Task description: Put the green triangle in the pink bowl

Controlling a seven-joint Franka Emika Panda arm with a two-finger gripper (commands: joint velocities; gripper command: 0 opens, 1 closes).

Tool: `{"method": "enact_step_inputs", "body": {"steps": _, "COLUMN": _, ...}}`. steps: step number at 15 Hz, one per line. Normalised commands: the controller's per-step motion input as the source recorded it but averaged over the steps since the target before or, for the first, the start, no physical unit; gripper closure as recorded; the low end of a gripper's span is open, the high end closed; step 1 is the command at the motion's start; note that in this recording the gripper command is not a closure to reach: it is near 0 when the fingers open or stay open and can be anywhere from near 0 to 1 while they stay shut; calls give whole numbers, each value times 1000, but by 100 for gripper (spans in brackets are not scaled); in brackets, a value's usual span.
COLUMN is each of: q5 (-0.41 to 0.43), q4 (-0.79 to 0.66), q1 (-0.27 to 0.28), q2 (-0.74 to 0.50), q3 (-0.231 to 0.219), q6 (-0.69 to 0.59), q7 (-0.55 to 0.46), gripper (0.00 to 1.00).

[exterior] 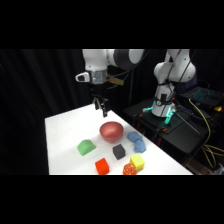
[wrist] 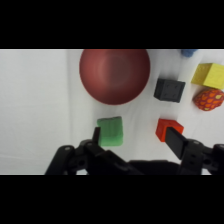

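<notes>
Fingers of our black two-finger gripper (wrist: 135, 137) stand wide apart, holding nothing. We see the small bright green triangle block (wrist: 110, 131) at lower centre, just below the glossy reddish-pink bowl (wrist: 115, 75), beside a small red cube (wrist: 164, 128).

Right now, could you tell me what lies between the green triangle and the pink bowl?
Nothing: in the wrist view only bare white table separates the green triangle from the pink bowl.
</notes>
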Motion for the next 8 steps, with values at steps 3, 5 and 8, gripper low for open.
{"method": "enact_step_inputs", "body": {"steps": 3, "q5": -22, "q4": -22, "q1": -48, "q2": -12, "q3": 47, "q6": 20, "q7": 12, "gripper": 0}}
{"method": "enact_step_inputs", "body": {"steps": 5, "q5": -54, "q4": -90, "q1": -44, "q2": -28, "q3": 48, "q6": 95, "q7": 22, "gripper": 0}}
{"method": "enact_step_inputs", "body": {"steps": 8, "q5": -74, "q4": -69, "q1": -33, "q2": 12, "q3": 56, "q6": 113, "q7": 15, "gripper": 0}}
